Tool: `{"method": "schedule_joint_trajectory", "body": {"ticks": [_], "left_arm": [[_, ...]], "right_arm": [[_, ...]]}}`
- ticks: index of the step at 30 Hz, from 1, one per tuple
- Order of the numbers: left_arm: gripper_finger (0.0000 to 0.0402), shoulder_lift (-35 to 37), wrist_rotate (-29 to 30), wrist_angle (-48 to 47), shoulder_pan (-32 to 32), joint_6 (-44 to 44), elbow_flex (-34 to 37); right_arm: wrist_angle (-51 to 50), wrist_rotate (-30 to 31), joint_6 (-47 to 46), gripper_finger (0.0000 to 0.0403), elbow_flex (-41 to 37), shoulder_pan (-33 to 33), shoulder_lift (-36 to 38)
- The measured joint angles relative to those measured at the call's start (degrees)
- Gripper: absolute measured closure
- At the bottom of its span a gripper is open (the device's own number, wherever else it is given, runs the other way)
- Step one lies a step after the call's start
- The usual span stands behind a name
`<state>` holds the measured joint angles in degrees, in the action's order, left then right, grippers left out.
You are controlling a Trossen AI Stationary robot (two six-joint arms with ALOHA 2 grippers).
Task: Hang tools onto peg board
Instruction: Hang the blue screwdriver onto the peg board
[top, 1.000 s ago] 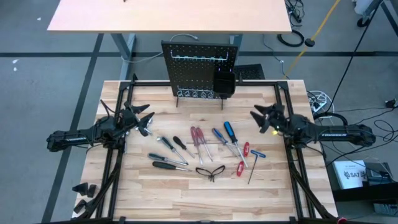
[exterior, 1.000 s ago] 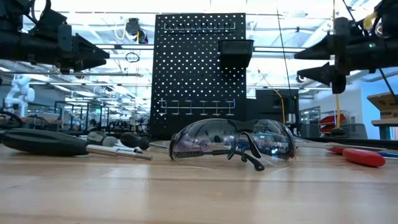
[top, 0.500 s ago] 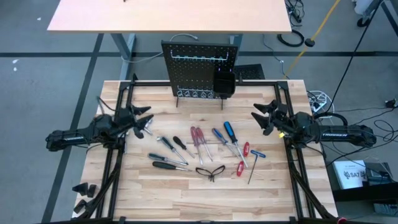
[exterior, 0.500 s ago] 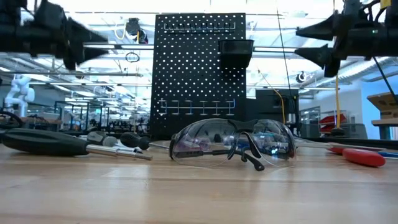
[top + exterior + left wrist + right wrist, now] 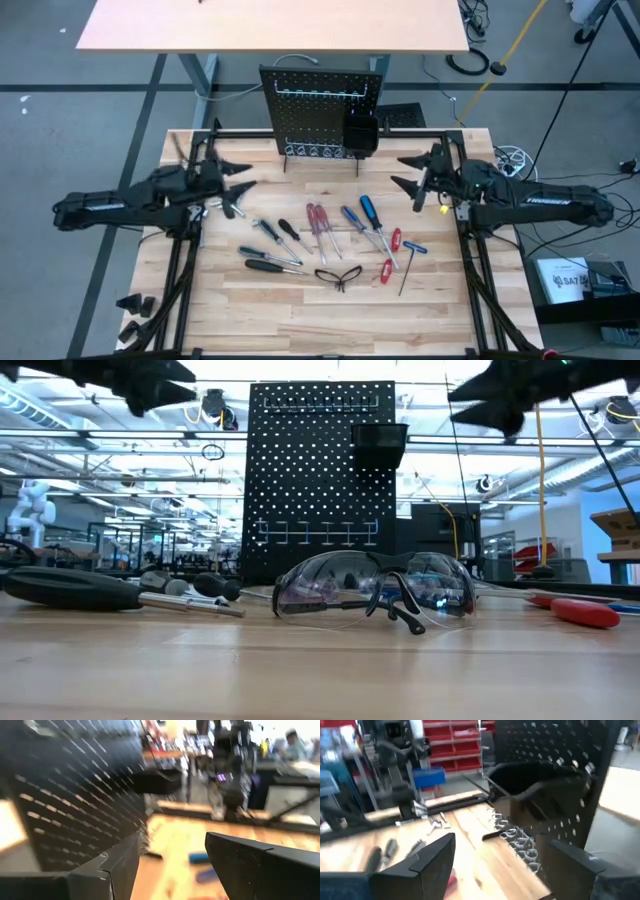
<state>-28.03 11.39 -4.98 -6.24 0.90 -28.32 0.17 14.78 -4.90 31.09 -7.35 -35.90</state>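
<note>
Grippers both raised since before, left gripper (image 5: pixel 236 183) and right gripper (image 5: pixel 408 174) fingers wide, empty

High camera is hanging above, looking straight down on the whole pale wooden tabletop (image 5: pixel 300 310), both arms and grey floor around it. Low camera is sitting at tabletop level, facing level across the wood toward the upright black perforated metal panel (image 5: pixel 310 470) and the room behind; clear-lensed black-framed glasses (image 5: pixel 375 588) are lying closest to it. Left wrist camera is looking past its own fingers across the table, close beside the panel (image 5: pixel 70 805). Right wrist camera is facing the opposite way. All four views are sharing the panel.
</note>
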Motion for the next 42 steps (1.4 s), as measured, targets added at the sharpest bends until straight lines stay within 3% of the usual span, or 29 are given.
{"method": "schedule_joint_trajectory", "body": {"ticks": [3, 8, 16, 27, 42], "left_arm": [[0.0171, -4.3, -3.65, -0.61, 0.0, -0.59, -1.56], [0.0171, -8.71, -8.4, -0.41, 0.36, -1.99, -2.0], [0.0171, -11.95, -4.94, -0.3, 0.63, -1.57, -2.0], [0.0171, -13.61, -4.72, -1.37, 0.63, -1.46, -2.0], [0.0171, -17.28, -3.03, -3.26, 0.63, 1.4, -2.03]], "right_arm": [[0.41, -2.56, -2.94, 0.0133, 3.3, -0.01, -2.9], [-15.89, -6.1, -15.33, 0.0133, 7.87, 0.9, -8.12], [-33.85, -1.74, -39.05, 0.0133, 8.75, 1.87, -18.21], [-32.85, -1.35, -48.77, 0.0133, 8.75, 3.16, -29.83], [-29.2, -2.68, -57.36, 0.0133, 8.75, 6.36, -33.29]]}}
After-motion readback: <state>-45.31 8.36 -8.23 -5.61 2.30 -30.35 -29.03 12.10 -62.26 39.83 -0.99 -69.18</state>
